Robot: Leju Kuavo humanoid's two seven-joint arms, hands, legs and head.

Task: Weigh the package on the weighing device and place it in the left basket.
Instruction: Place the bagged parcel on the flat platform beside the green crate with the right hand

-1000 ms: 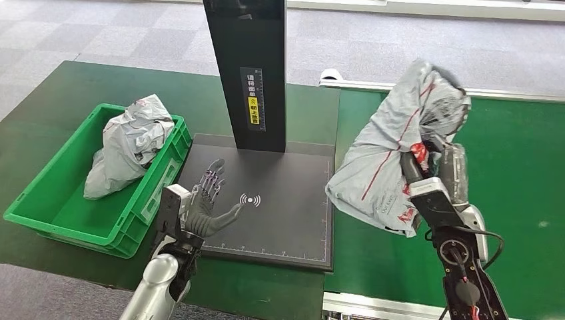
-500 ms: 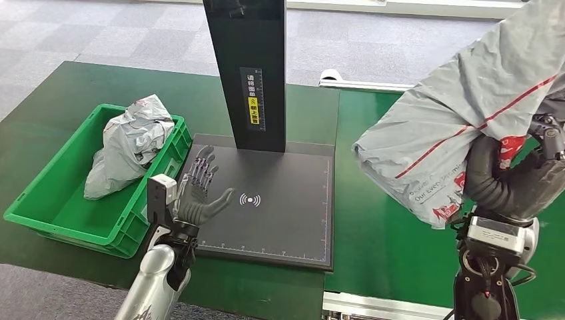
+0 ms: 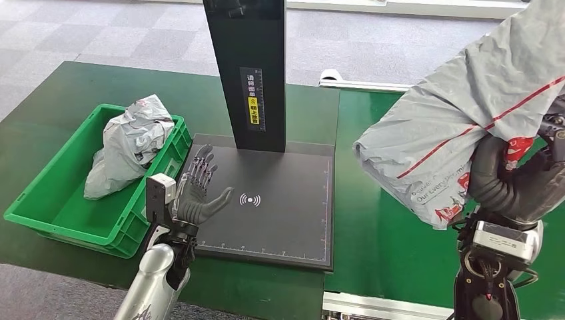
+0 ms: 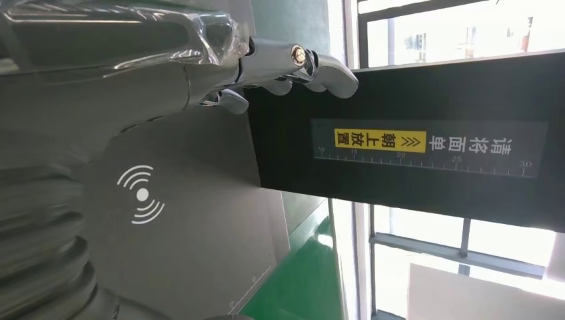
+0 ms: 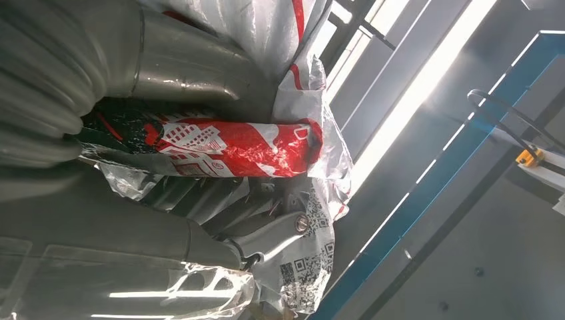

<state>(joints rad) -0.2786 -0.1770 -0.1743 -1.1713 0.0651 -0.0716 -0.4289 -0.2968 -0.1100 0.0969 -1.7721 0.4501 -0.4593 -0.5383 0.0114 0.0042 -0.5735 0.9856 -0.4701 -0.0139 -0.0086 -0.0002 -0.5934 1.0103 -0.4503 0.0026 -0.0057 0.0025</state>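
Note:
My right hand point(image 3: 516, 180) grips a large grey plastic package point(image 3: 460, 113) with red stripes and lifts it high above the green belt at the right. In the right wrist view the package point(image 5: 266, 143) fills the space between my fingers. The black weighing plate point(image 3: 280, 200) with its wave mark lies in the middle, below a black post point(image 3: 248, 67). My left hand point(image 3: 198, 192) hovers open over the plate's left edge, fingers spread; the left wrist view shows its fingers point(image 4: 293, 63) near the post. The green basket point(image 3: 60, 193) stands to the left.
Another grey package point(image 3: 130, 143) lies in the green basket. A green conveyor belt point(image 3: 393, 247) with a white frame runs along the right of the plate. The table's front edge is close to my body.
My right hand has raised the package from beside the plate's right edge up and to the right. The left hand has shifted slightly left; in the last half second little moved.

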